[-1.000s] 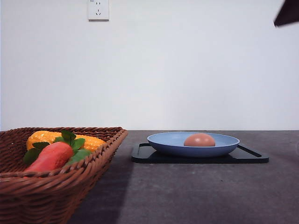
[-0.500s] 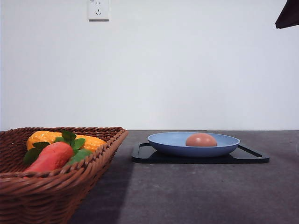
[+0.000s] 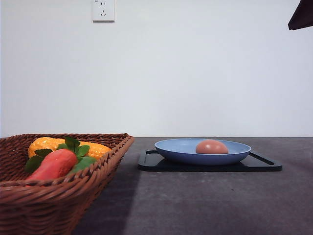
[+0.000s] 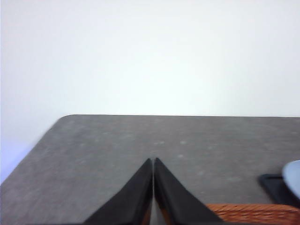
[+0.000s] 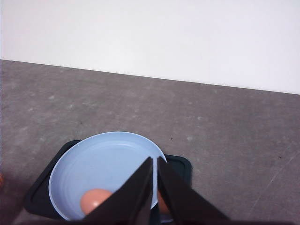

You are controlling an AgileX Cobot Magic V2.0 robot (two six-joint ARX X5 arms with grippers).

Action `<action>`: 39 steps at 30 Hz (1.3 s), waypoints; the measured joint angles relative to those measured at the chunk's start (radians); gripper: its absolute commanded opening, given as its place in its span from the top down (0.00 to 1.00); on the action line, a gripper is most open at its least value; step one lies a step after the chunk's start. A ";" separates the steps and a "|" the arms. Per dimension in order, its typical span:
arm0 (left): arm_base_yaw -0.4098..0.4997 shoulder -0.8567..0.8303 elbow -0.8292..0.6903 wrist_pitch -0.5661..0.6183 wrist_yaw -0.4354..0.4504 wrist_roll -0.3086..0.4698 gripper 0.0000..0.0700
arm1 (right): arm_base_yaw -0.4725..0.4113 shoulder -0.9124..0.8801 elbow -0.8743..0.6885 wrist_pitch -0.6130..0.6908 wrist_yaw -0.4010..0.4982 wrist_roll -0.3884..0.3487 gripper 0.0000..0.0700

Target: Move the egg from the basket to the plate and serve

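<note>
The reddish-brown egg (image 3: 212, 147) lies in the blue plate (image 3: 178, 149), right of its middle. The brown wicker basket (image 3: 58, 196) stands at the front left. In the right wrist view my right gripper (image 5: 154, 159) is shut and empty, hanging above the plate (image 5: 103, 159) with the egg (image 5: 95, 201) beside its fingers. Another reddish patch shows by the finger bases; I cannot tell what it is. In the left wrist view my left gripper (image 4: 153, 160) is shut and empty over bare table, with the basket rim (image 4: 253, 213) beside it.
The plate sits on a flat black tray (image 3: 264, 164). The basket holds a red-orange carrot with green leaves (image 3: 54, 164) and a yellow corn cob (image 3: 46, 144). A dark part of my right arm (image 3: 302, 14) hangs high at the right. Grey table stretches in front.
The egg has crept slightly to the right inside the plate. The dark arm part in the top right corner has shifted a little.
</note>
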 measured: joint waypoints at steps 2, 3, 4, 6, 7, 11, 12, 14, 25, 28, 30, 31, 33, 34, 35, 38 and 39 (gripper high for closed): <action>0.033 -0.034 -0.064 0.029 0.000 0.003 1.00 | 0.000 0.000 0.000 0.000 0.000 0.000 1.00; 0.048 -0.047 -0.101 0.054 0.000 0.003 1.00 | 0.000 0.000 0.000 0.000 0.000 0.000 1.00; 0.059 -0.052 -0.134 0.084 0.001 0.003 1.00 | 0.000 0.000 0.000 0.000 0.000 0.000 1.00; 0.081 -0.051 -0.204 0.153 0.008 0.004 1.00 | 0.000 0.000 0.000 0.000 0.000 0.000 1.00; 0.090 -0.051 -0.241 0.182 0.020 0.004 1.00 | 0.000 0.000 0.000 0.000 0.000 0.000 1.00; 0.101 -0.051 -0.376 0.277 0.058 0.003 1.00 | 0.000 0.000 0.000 0.000 0.000 0.000 1.00; 0.102 -0.051 -0.402 0.283 0.060 0.003 1.00 | 0.000 0.000 0.000 0.000 0.000 0.000 1.00; 0.102 -0.051 -0.447 0.282 0.064 0.002 1.00 | 0.000 0.000 0.000 0.000 0.000 0.000 1.00; 0.102 -0.051 -0.467 0.253 0.079 -0.025 1.00 | 0.000 0.000 0.000 0.000 0.000 0.000 1.00; 0.102 -0.051 -0.467 0.253 0.079 -0.027 1.00 | 0.000 0.000 0.000 0.000 0.000 0.000 1.00; 0.102 -0.051 -0.467 0.253 0.079 -0.027 1.00 | 0.000 0.000 0.000 0.000 0.000 0.000 1.00; 0.102 -0.051 -0.467 0.253 0.079 -0.027 1.00 | 0.000 0.000 0.000 0.000 0.000 0.000 1.00; 0.102 -0.051 -0.467 0.253 0.079 -0.027 1.00 | 0.000 0.000 0.000 0.000 0.000 0.000 1.00; 0.102 -0.051 -0.467 0.253 0.079 -0.027 1.00 | 0.000 0.000 0.000 0.000 0.000 0.000 1.00; 0.102 -0.051 -0.467 0.253 0.079 -0.027 1.00 | 0.000 0.000 0.000 0.000 0.000 0.000 1.00; 0.102 -0.051 -0.467 0.253 0.079 -0.027 1.00 | 0.000 0.000 0.000 0.000 0.000 0.000 1.00; 0.102 -0.051 -0.467 0.253 0.079 -0.027 1.00 | 0.000 0.000 0.000 0.000 0.000 0.000 1.00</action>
